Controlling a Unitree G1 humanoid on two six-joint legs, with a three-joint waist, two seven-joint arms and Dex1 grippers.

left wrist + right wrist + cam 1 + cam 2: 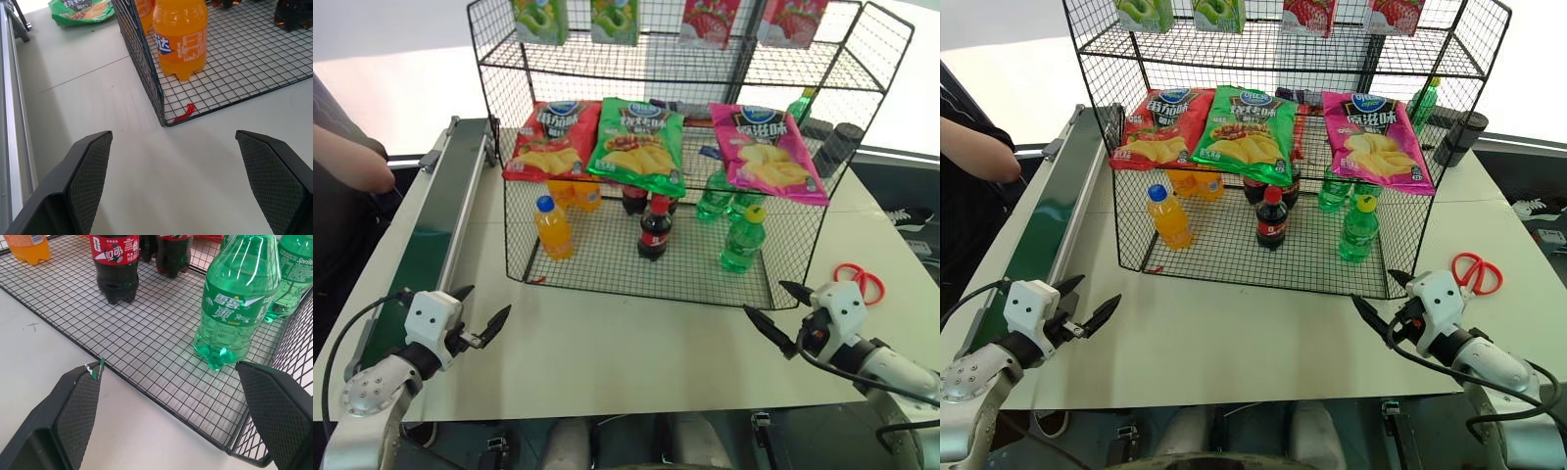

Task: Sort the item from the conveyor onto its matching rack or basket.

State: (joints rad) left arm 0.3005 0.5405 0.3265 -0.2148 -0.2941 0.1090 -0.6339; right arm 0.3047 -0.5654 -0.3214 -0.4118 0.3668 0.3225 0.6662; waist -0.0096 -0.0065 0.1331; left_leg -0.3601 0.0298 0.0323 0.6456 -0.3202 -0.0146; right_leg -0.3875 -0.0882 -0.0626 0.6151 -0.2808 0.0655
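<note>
While both claws hang wide apart and empty, the green soda bottle (742, 241) stands upright on the rack's (607, 279) bottom shelf, just ahead of the right claw (777, 313), well apart from the left claw (480, 315).

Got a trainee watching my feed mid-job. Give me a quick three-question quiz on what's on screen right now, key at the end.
1. True or false: the green bottle stands on the rack floor, upright.
2. Which lies on the table right of the rack? A) scissors B) a cup C) a chip bag
3. Fill in: the jaws of the left gripper and right gripper both stand ____.

Key: 1 true; 2 A; 3 open, nothing held.
</note>
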